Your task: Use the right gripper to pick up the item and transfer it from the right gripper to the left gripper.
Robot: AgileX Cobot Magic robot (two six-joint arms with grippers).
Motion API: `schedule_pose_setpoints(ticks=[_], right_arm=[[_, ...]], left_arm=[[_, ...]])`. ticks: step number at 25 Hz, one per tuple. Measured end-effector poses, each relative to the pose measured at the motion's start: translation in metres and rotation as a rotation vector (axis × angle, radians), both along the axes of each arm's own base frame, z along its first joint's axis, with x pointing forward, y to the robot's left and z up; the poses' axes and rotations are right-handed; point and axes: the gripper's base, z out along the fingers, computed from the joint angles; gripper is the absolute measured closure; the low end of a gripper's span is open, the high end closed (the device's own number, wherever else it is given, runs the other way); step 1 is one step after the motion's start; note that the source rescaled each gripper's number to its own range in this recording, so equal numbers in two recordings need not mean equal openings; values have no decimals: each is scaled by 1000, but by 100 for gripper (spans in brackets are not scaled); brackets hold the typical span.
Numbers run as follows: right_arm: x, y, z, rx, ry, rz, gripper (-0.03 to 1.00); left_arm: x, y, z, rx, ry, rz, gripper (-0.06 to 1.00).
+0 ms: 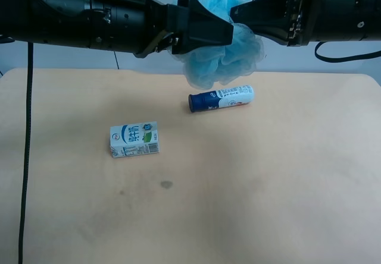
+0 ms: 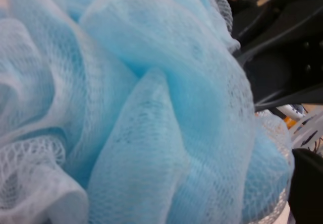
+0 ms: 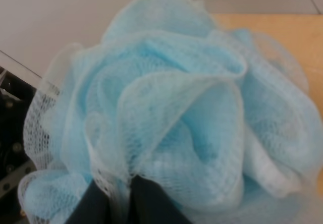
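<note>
The item is a light blue mesh bath sponge, held in the air above the far middle of the table. My right gripper, on the arm at the exterior high view's right, is shut on it. In the right wrist view both dark fingers pinch the mesh. My left gripper, on the arm at the exterior high view's left, is pushed into the sponge from the other side. In the left wrist view the sponge fills the frame. One finger shows far out at the edge, so the jaws stand open around it.
A blue-and-white bottle lies on the wooden table below the sponge. A small milk carton lies to the left of the middle. A black cable hangs down at the left edge.
</note>
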Motion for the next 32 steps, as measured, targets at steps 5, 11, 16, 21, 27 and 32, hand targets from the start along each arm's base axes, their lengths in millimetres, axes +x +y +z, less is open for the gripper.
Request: schedule_pose_setpoints(ticks=[5,11,16,21,27,32], right_arm=[[0,0,0,0,0,0,96],[0,0,0,1,0,-1,96],[0,0,1,7,1,-3,97],[1,0,1,11,1,-7,97],[1,-1,1,12,1,-9,97],[1,-1,1,11,1,-7,85]], left_arm=[[1,0,0,-5,3,11,6],[2,1,0,0,-2,24,41],[2,1,0,16,-29,16,83],[2,1,0,18,-32,15,93],[2,1,0,18,-31,14,93],[2,1,0,18,-32,14,93]])
